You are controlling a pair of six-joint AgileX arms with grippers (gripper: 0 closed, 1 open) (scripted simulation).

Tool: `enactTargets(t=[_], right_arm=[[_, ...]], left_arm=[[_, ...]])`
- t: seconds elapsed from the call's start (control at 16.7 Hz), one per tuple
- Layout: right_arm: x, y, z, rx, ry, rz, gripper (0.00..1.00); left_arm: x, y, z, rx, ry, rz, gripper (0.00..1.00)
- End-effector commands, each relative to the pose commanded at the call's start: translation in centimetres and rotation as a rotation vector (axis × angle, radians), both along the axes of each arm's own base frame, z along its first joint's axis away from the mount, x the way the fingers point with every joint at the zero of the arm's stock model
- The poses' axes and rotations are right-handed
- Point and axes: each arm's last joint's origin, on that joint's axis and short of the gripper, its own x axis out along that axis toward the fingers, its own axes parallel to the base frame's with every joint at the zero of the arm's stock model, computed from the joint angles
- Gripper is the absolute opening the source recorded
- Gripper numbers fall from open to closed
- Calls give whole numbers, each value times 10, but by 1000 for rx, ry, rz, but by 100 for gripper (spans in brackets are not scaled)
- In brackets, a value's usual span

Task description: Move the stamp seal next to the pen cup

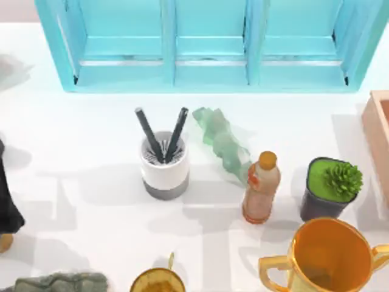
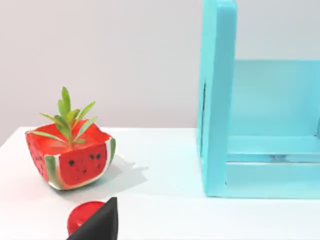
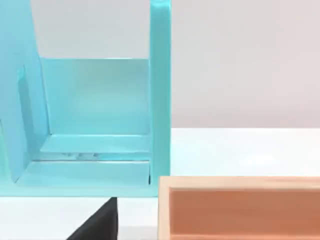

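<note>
Stamp seal (image 2: 84, 216) right under left gripper (image 2: 100, 225); gripper state can't tell.

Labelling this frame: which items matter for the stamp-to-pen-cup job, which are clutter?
Job: stamp seal, red knob under left gripper; pen cup.

Clutter: teal shelf, watermelon planter, bottle, potted plant, golden cup, wooden box.

Left arm (image 1: 7, 207) sits at the table's left edge.
</note>
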Motion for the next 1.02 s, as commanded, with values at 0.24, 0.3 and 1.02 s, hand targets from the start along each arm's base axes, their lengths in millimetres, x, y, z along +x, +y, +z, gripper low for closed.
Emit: enactTargets(t=[0.24, 0.3, 1.02], right_arm=[[0, 0, 0, 0, 0, 0, 100], [0, 0, 0, 0, 0, 0, 100], [0, 0, 0, 0, 0, 0, 100]], left_arm=[[0, 1, 5, 6, 25, 10, 100], [1, 1, 10, 10, 51, 14, 100], [103, 22, 136, 63, 782, 48, 100]])
